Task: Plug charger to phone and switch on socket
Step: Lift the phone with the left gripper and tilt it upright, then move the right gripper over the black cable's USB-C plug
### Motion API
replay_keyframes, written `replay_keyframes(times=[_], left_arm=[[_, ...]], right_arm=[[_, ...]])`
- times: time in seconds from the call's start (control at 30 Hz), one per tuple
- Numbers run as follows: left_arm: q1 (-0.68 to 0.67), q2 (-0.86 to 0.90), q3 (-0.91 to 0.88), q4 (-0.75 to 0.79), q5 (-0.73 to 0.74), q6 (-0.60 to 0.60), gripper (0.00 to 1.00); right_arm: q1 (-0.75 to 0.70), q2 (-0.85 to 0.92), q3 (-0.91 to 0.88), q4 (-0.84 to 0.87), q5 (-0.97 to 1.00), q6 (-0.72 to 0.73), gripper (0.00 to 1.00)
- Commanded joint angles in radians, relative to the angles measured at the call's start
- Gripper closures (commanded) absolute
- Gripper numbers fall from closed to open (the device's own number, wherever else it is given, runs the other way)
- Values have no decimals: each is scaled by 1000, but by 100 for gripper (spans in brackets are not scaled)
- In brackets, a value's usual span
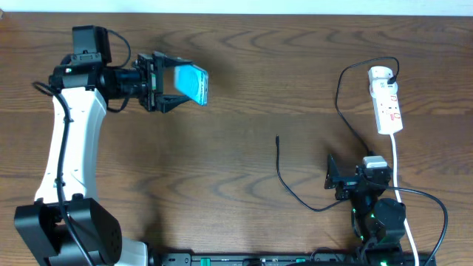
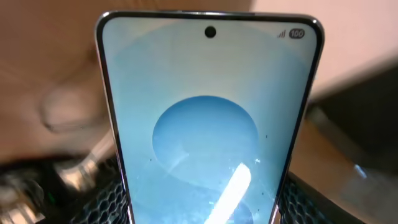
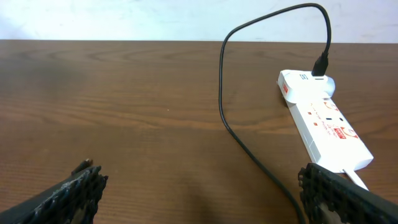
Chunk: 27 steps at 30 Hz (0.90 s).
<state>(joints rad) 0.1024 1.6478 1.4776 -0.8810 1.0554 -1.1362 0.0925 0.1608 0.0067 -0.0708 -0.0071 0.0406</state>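
My left gripper (image 1: 174,87) is shut on the phone (image 1: 194,83), holding it above the table at the upper left with its cyan screen tilted. In the left wrist view the phone (image 2: 208,124) fills the frame between my fingers. The charger (image 1: 295,193) is a thin black cable lying mid-table, its connector tip (image 1: 277,137) free on the wood; its other end is plugged into the socket (image 1: 386,100), a white power strip at the far right. My right gripper (image 1: 338,179) is open and empty near the front right, with the charger (image 3: 249,146) and the socket (image 3: 323,121) ahead of it.
The socket's white cord (image 1: 397,166) runs down past my right arm toward the table's front edge. The light wall edge shows along the far side of the table (image 1: 244,155).
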Motion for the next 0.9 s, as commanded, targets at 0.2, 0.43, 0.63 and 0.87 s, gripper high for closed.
replay_keyframes(times=[0.2, 0.43, 0.63, 0.87], left_arm=[[-80, -8, 6, -172, -716, 124, 93], [-134, -8, 6, -200, -839, 167, 93], [-143, -8, 5, -219, -869, 167, 93], [-143, -8, 5, -246, -869, 168, 93]], right_arm=[[-8, -7, -1, -5, 1, 0, 1], [-8, -7, -1, -5, 2, 0, 1], [-8, -7, -1, -5, 2, 0, 1], [-9, -7, -1, 5, 6, -1, 1]])
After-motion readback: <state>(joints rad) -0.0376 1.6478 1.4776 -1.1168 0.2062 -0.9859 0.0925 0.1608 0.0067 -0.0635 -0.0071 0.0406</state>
